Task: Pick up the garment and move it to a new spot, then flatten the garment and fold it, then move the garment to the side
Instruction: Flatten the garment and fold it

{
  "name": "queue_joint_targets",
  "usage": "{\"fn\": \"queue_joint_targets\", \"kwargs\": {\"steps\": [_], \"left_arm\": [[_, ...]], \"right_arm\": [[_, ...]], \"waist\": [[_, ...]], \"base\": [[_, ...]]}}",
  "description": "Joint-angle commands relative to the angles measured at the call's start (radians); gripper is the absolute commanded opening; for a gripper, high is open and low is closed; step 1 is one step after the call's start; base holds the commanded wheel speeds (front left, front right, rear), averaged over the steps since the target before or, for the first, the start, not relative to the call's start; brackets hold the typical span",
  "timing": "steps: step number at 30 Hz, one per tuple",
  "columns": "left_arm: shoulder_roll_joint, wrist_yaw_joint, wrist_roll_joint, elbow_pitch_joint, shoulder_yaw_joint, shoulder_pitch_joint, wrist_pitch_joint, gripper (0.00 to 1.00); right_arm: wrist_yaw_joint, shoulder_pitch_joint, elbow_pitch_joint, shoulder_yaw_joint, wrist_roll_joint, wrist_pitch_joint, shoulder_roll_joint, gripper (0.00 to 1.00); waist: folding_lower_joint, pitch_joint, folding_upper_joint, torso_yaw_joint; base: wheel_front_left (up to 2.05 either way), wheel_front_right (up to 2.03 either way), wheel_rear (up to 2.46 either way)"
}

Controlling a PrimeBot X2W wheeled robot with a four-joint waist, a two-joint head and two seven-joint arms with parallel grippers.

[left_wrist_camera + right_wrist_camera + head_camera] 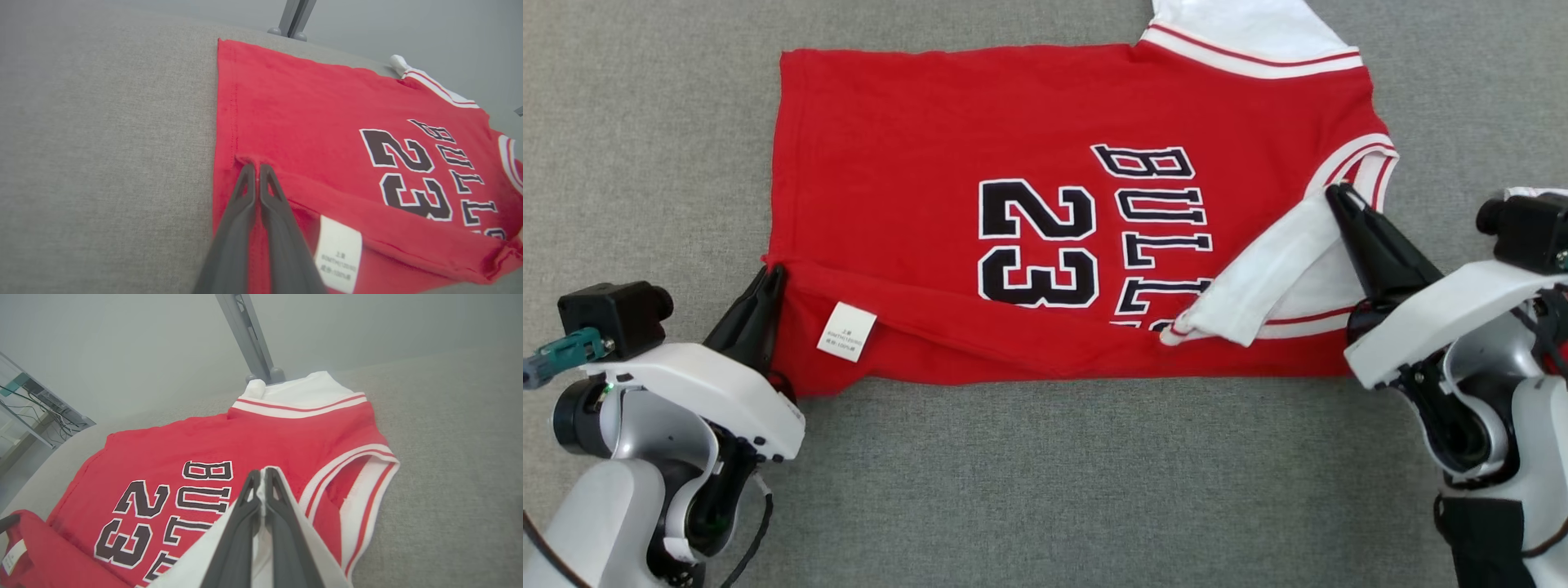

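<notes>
The garment (915, 163) is a red jersey with white sleeves and black "BULLS 23" lettering, spread on the grey table (1054, 490). Its near long edge is folded over, showing a white care label (846, 331). My left gripper (772, 272) is shut on the folded red hem corner at the garment's (310, 118) left end; the left wrist view shows the left gripper (257, 166) pinching red fabric. My right gripper (1335, 194) is shut on the white sleeve (1274, 269), folded across the chest; in the right wrist view, the right gripper (262, 472) clamps white cloth over the garment (261, 437).
A grey metal post (247, 339) with a foot stands beyond the table's far edge, behind the far white sleeve. Shelving with cables (28, 404) sits off to the far left in the right wrist view. Bare grey cloth (645, 147) lies all around the jersey.
</notes>
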Motion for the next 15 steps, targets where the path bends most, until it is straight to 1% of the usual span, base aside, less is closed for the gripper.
{"fn": "queue_joint_targets", "kwargs": {"steps": [1, 5, 9, 10, 15], "left_arm": [[-0.005, -0.011, -0.006, 0.014, -0.002, -0.028, -0.003, 0.00], [-0.021, -0.026, -0.013, 0.077, -0.009, -0.067, -0.007, 0.00], [-0.026, -0.033, -0.018, 0.130, -0.007, -0.090, -0.015, 0.00], [-0.029, -0.033, -0.024, 0.141, -0.008, -0.092, -0.012, 0.00], [-0.035, -0.042, -0.036, 0.182, -0.017, -0.088, -0.001, 0.00]], "right_arm": [[0.001, -0.027, 0.019, -0.011, -0.001, -0.005, -0.010, 0.00], [0.001, -0.096, 0.107, -0.025, 0.014, -0.016, -0.012, 0.00], [0.001, -0.148, 0.190, -0.037, 0.016, -0.055, -0.016, 0.00], [0.001, -0.157, 0.209, -0.035, 0.003, -0.065, -0.022, 0.00], [0.001, -0.186, 0.285, -0.015, 0.024, -0.099, -0.023, 0.00]], "waist": [[0.0000, 0.018, 0.0000, 0.013], [0.0000, 0.031, 0.0000, 0.015], [0.0000, 0.039, 0.0000, 0.016], [0.0000, 0.040, 0.0000, 0.017], [0.0000, 0.038, 0.0000, 0.021]], "base": [[0.00, 0.00, 0.00], [0.00, 0.00, 0.00], [0.00, 0.00, 0.00], [0.00, 0.00, 0.00], [0.00, 0.00, 0.00]]}}
